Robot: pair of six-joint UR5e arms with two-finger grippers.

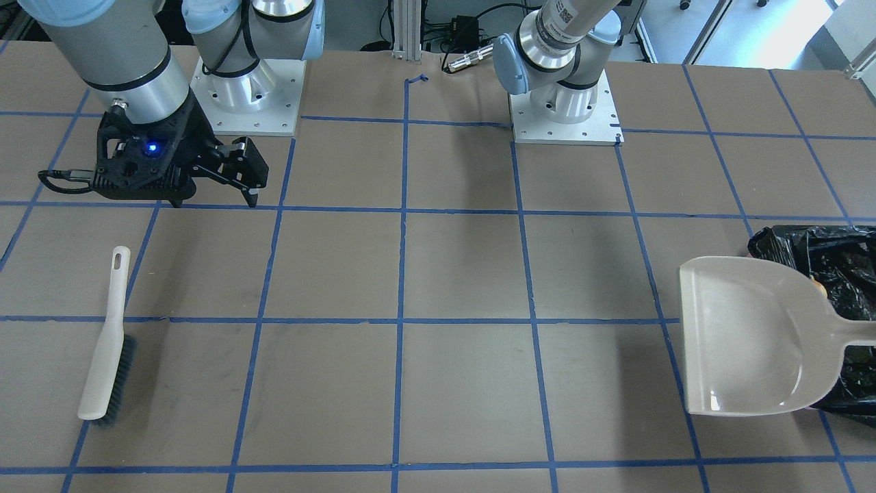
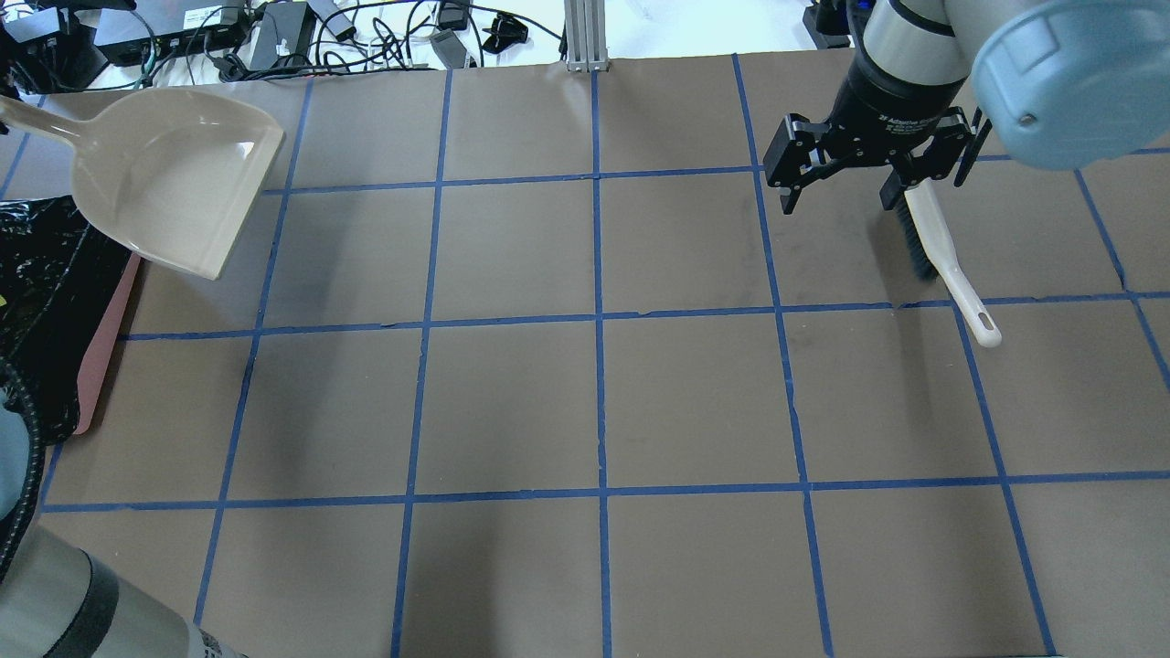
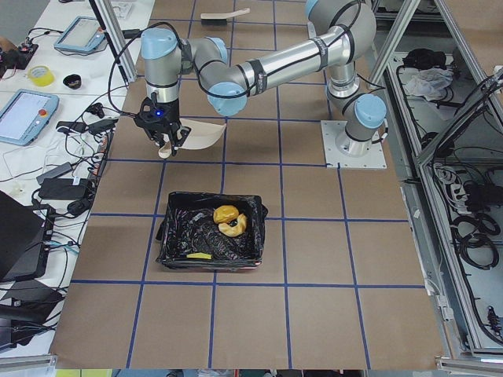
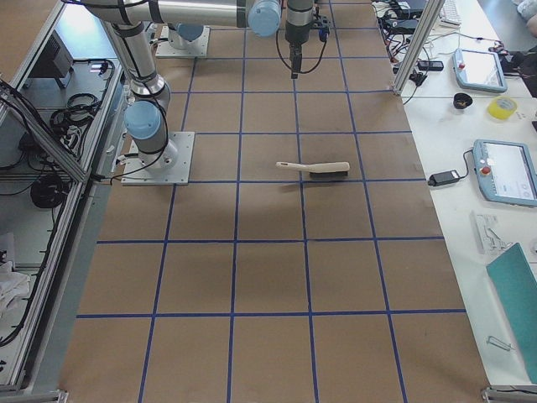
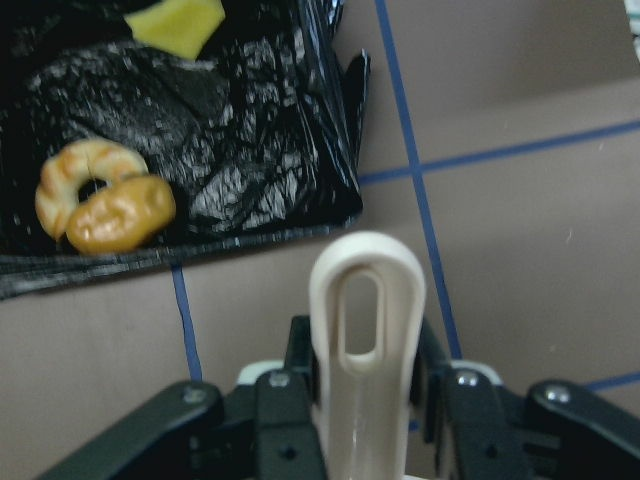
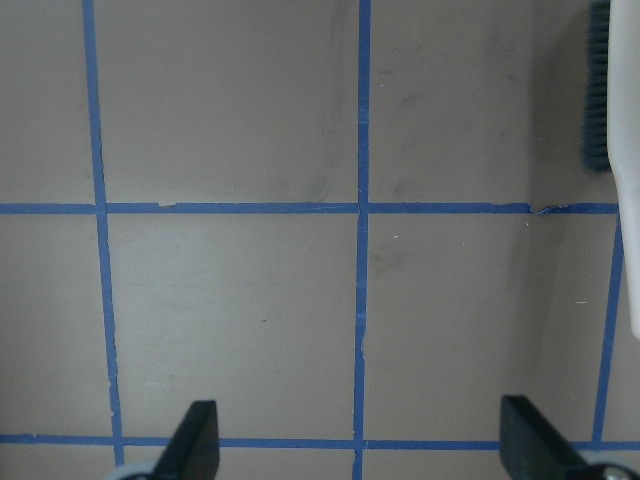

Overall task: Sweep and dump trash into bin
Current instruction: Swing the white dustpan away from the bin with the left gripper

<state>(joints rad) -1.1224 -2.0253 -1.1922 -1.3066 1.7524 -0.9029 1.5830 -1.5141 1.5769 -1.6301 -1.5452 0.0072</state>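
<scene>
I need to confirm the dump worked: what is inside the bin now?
Inside the bin, on the black liner, lie the orange-brown lump, the cream crescent rind touching it, and the yellow scrap apart. The liner's folds could hide anything smaller.

Bin (image 1: 848, 250), near the tabletop's left end, runs off the front view's right edge. Its near side is behind the dustpan (image 1: 746, 335), whose handle leaves that edge too. Overhead: bin and handle cut by the left edge, brush (image 2: 951, 270) bristle end behind the right gripper (image 2: 841, 203). Left wrist view is soft: bin cropped top and left, yellow scrap (image 5: 176, 25) clipped at top, crescent (image 5: 75, 170) partly behind the orange lump (image 5: 120, 212), left gripper (image 5: 365, 345) fingertips hidden behind the handle. Right wrist view: only two fingertips (image 6: 200, 440) at the bottom edge, brush cropped at right. Left gripper can't be read in the right side view.
</scene>
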